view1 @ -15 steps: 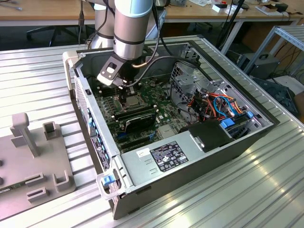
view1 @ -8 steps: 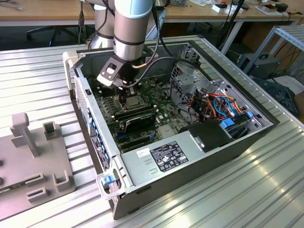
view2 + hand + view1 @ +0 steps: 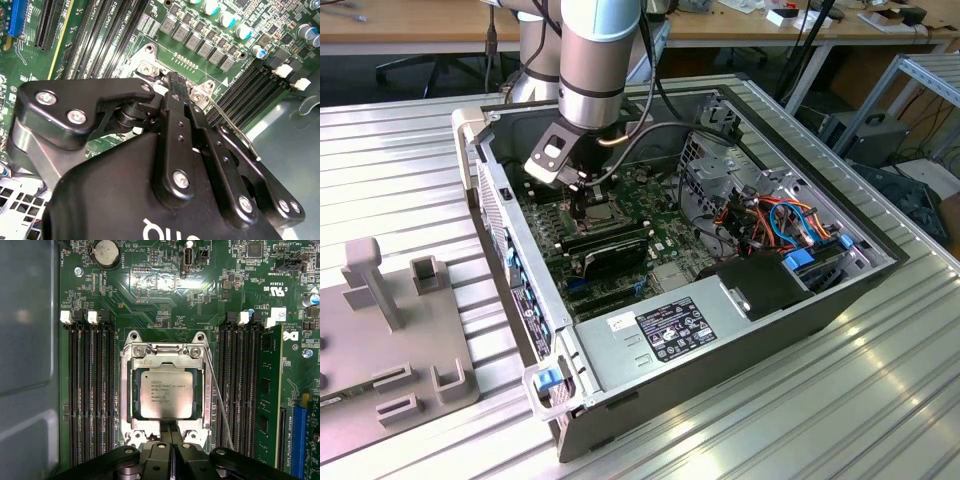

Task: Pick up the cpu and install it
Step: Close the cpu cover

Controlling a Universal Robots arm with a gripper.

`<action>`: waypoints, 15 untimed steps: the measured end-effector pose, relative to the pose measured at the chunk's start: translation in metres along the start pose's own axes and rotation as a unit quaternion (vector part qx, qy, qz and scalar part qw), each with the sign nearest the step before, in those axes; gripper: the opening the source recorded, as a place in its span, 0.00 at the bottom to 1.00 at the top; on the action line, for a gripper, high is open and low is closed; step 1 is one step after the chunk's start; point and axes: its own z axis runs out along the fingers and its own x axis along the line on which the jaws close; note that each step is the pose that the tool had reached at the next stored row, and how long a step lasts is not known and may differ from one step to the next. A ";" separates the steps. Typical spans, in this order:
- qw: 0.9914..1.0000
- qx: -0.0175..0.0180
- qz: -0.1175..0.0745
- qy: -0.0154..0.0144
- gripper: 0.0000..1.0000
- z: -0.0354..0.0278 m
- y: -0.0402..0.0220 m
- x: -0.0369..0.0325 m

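1. In the exterior view, an open dark grey metal computer case lies on its side on a ribbed aluminium table and takes up the middle of the frame.
2. A silver and grey robot arm is seen coming down from the upper middle of the frame. Its black two-fingered gripper is lowered inside the case, toward the exterior view's left, over a green motherboard.
3. In the first wrist view, the cpu, a small flat square chip with a dull silver-grey metal top, is shown lying flat and square inside a silver metal-framed socket on the motherboard, between rows of long black memory slots.
4. The gripper's fingers are pressed together in both wrist views, and nothing is seen pinched between them.
5. The fingertips are placed at one edge of the socket frame, just beside the cpu. Whether the frame is touched cannot be told.
6. The picking up and placing are judged done, since the cpu is already seated. A thin silver wire lever is seen standing away from the socket's side, so the clamping is judged unfinished.
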 end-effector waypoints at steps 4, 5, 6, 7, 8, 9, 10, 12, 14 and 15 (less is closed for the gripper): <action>1.000 0.000 0.000 0.000 0.11 0.0002 0.0000 0.0001; 1.000 0.000 0.000 0.000 0.11 0.0008 0.0001 0.0001; 1.000 0.000 0.000 0.000 0.11 0.0013 0.0000 0.0001; 1.000 0.000 0.000 0.000 0.11 0.0019 0.0000 0.0000; 1.000 0.000 0.000 0.000 0.11 0.0029 -0.0001 0.0000; 1.000 0.000 0.000 0.000 0.11 0.0035 -0.0001 0.0000; 1.000 0.000 0.000 0.000 0.11 0.0036 0.0000 0.0000; 1.000 0.000 0.000 0.000 0.11 0.0038 0.0000 0.0001; 1.000 0.000 0.000 0.000 0.11 0.0044 0.0000 0.0001; 1.000 0.000 0.000 0.000 0.11 0.0050 0.0000 0.0001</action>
